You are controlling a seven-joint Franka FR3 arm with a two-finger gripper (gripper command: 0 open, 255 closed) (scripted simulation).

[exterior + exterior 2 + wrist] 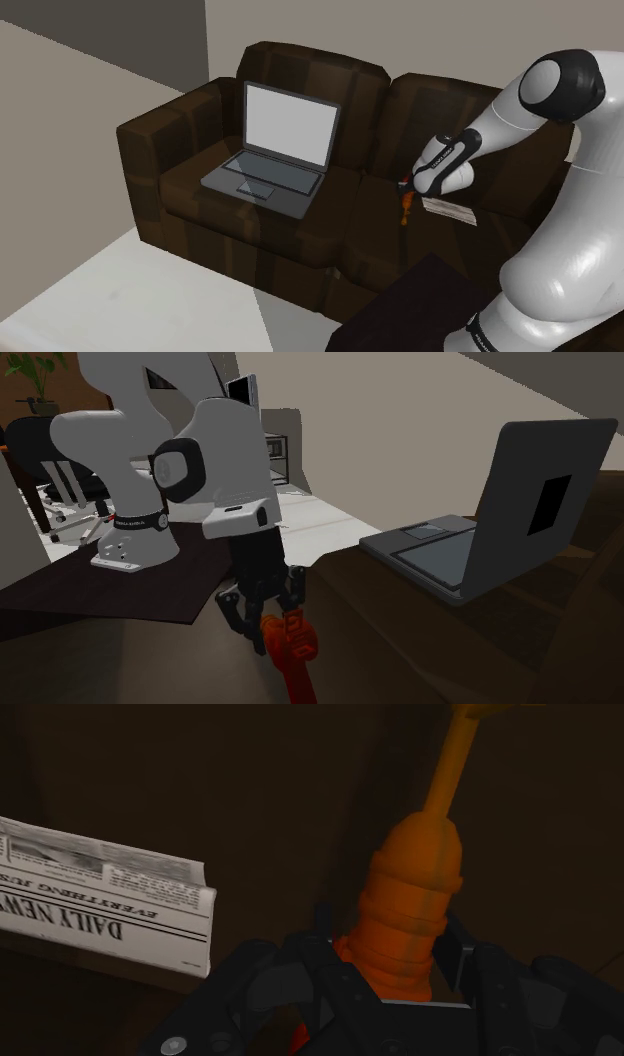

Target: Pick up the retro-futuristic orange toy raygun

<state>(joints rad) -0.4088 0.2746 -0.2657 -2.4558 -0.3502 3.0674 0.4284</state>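
The orange toy raygun (410, 904) has a ribbed body and a thin barrel that points away from the hand. My black gripper (395, 974) is shut on its thick rear part, with a finger pressed against each side. In the shoulder view the raygun (406, 208) hangs just under the gripper (405, 188), over the right seat cushion of the dark brown sofa (180, 130). From the second exterior view, the gripper (265, 614) points down and the raygun (290, 647) sticks out below it. I cannot tell whether the toy still touches the cushion.
A folded newspaper (110, 894) lies on the seat close beside the gripper (448, 209). An open grey laptop (275, 150) sits on the other cushion (480, 532). The dark stand top (410, 310) is in front of the sofa.
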